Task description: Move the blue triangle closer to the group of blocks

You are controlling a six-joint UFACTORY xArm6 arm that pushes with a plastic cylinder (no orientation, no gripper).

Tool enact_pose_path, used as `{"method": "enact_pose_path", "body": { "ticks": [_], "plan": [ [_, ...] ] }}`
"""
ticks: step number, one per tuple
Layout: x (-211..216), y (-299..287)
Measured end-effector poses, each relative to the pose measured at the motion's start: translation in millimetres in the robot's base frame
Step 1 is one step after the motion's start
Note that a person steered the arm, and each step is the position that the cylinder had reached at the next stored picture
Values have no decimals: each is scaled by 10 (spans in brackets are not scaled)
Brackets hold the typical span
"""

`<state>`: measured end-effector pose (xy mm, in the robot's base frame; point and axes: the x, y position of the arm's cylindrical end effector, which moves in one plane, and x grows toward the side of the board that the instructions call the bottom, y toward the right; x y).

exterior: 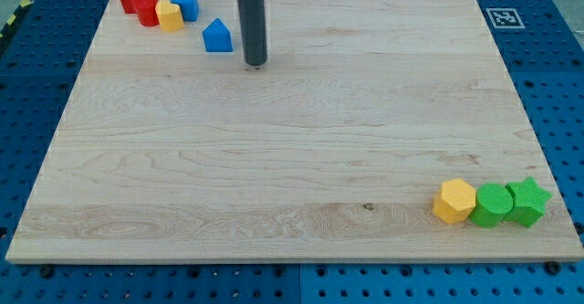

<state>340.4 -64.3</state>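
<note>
Looks like a robotics lab: pale wooden tabletop [292, 158] bolted onto a blue perforated bench [547, 85], printed fiducial tag [500, 16] at the top right corner, yellow-black hazard tape [11, 23] along the far left edge.

The worktop [292, 158] is a pale wooden board with fine grain running left to right, a small dark knot near its right near part, and a smooth, matt face. It rests on a blue base [557, 85] dotted with holes, which looks like painted metal with a faint sheen. The rod is dark and smooth, with a slight gloss down its side to my tip [256, 64]. Every block looks like matt, smooth-faced plastic: the blue triangle [217, 36], blue cube [185, 4], yellow block [169, 16], red blocks [140, 0], yellow hexagon [453, 201], green cylinder [494, 204] and green star [528, 201].
</note>
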Motion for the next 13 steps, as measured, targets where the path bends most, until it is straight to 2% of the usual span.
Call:
{"method": "enact_pose_path", "body": {
  "ticks": [2, 3, 5, 13],
  "plan": [
    [-319, -182],
    [-324, -363],
    [39, -268],
    [-231, -665]
  ]
}}
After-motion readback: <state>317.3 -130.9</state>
